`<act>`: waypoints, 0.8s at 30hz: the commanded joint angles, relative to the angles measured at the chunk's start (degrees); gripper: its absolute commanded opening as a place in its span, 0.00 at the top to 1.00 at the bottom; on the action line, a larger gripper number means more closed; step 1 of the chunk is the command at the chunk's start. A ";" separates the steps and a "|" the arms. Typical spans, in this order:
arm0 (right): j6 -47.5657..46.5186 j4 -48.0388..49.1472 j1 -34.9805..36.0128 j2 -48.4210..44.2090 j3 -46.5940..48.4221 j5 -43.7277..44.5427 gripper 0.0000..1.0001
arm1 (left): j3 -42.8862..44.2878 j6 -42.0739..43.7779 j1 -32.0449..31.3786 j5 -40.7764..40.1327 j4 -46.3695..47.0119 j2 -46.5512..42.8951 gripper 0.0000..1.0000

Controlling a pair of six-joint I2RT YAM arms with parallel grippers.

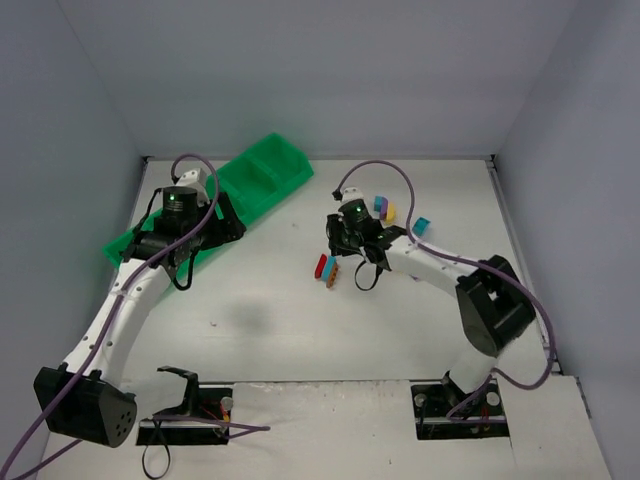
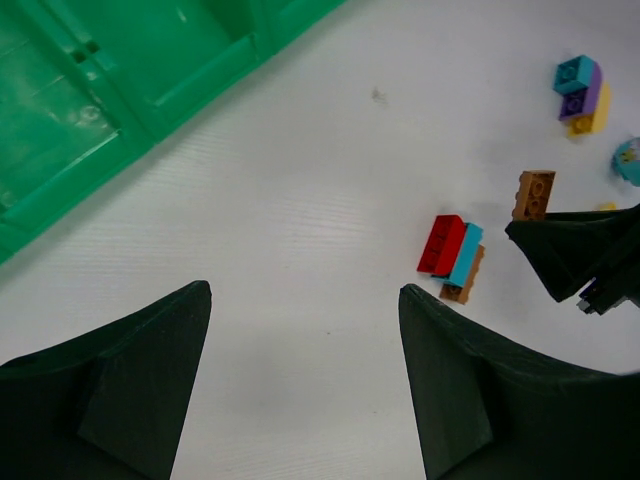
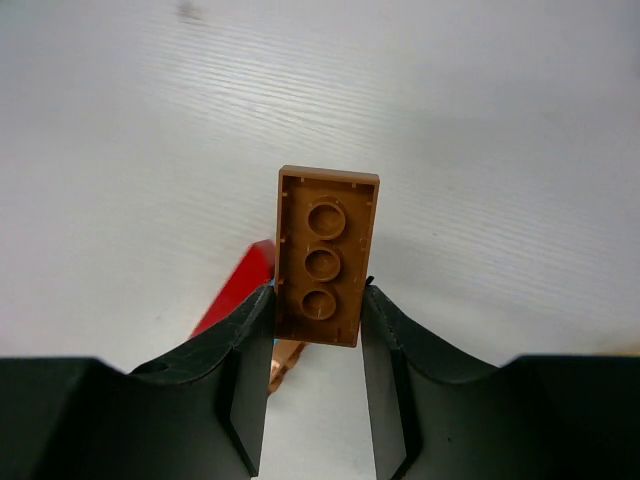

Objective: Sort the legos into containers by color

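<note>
R gripper (image 3: 317, 305) — brown brick (image 3: 327, 250) (clamped).

Illumination even and diffuse, from overhead; adequate in all three views. The white table (image 1: 320, 310) is bright, not blown out; its fine ribbing reads clearly in both wrist views. Shadows soft: one faint grey patch (image 1: 250, 320) on the table left of centre in the top view, thin ones under the arms (image 1: 120, 310). The walls (image 1: 300, 80) carry a cool bluish cast. The left gripper (image 2: 305, 288) renders near black, little surface detail, edges slightly soft. The tray (image 2: 60, 130) is saturated and sharp. The right gripper (image 3: 318, 290) is equally dark, with a faint sheen along inner edges. The brown brick (image 3: 325, 250) is sharp; the red brick (image 3: 238, 285) behind it mildly soft.
</note>
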 commanded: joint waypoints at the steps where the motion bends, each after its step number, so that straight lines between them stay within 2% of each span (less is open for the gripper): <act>1: -9.48 15.11 -0.72 -10.15 -3.41 -13.66 1.00 | 1.52 -1.71 -0.49 8.48 6.94 0.40 0.30; 5: -13.17 18.57 -0.02 -13.32 -4.13 -22.48 1.00 | 0.81 -3.72 -1.11 15.42 12.20 1.02 0.30; 10: -13.97 20.77 0.51 -14.29 -4.04 -28.91 1.00 | 0.73 -5.58 -4.52 18.52 16.34 2.42 0.30; 14: -14.41 20.85 1.74 -14.64 -2.99 -30.68 1.00 | 0.81 -6.89 -7.52 18.35 20.64 3.48 0.30; 24: -14.23 20.24 3.32 -14.82 -1.93 -31.55 1.00 | 3.62 -7.51 -11.74 17.38 22.76 10.76 0.31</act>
